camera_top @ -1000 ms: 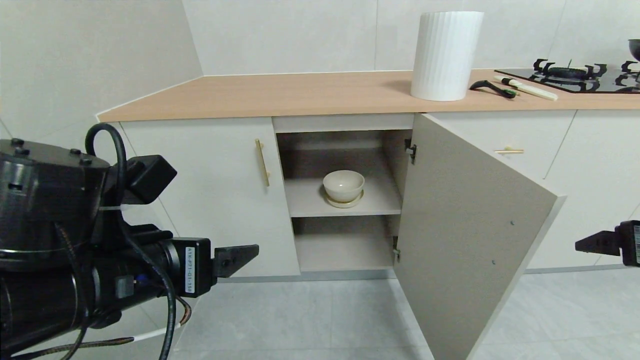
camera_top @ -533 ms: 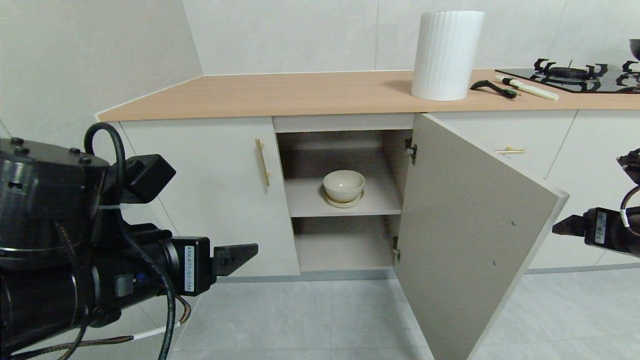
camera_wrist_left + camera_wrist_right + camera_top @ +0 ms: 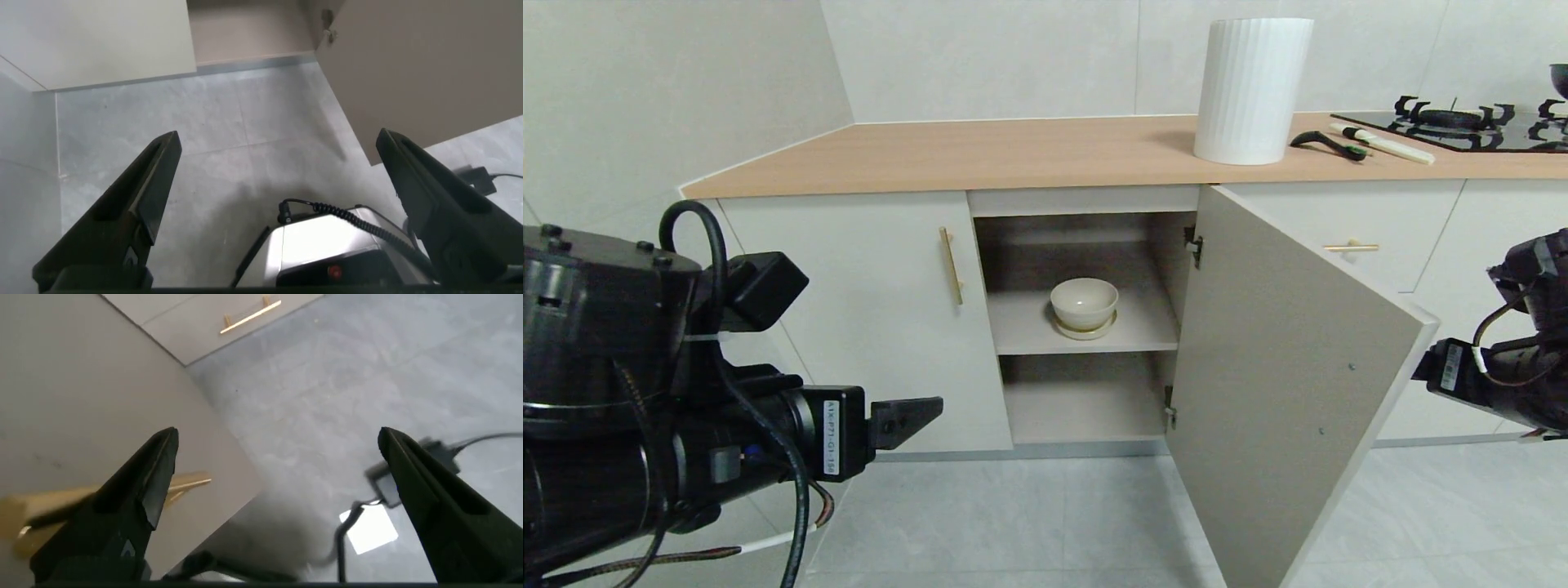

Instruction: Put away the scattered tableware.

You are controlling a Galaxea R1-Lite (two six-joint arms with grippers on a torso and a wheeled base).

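Observation:
A cream bowl (image 3: 1083, 300) sits on a small plate (image 3: 1085, 331) on the upper shelf (image 3: 1029, 327) of the open cabinet. The cabinet door (image 3: 1282, 367) stands swung out to the right. My left gripper (image 3: 907, 420) hovers low at the left, in front of the closed door, open with nothing between its fingers (image 3: 155, 188). My right gripper (image 3: 278, 465) is open and empty, close to the outer face of the open door (image 3: 82, 416) by its gold handle (image 3: 106, 498). In the head view its tips are hidden behind the door's free edge.
On the wooden counter stand a tall white ribbed container (image 3: 1251, 90), a black-handled tool (image 3: 1327, 144) and a cream-handled tool (image 3: 1384, 145), beside a black stove (image 3: 1462, 126). The lower shelf (image 3: 1086, 408) is bare. Grey tiled floor lies in front.
My right arm has moved left and down, coming up behind the open door's free edge. The door's edge shifted slightly. The left arm, bowl and plate kept still.

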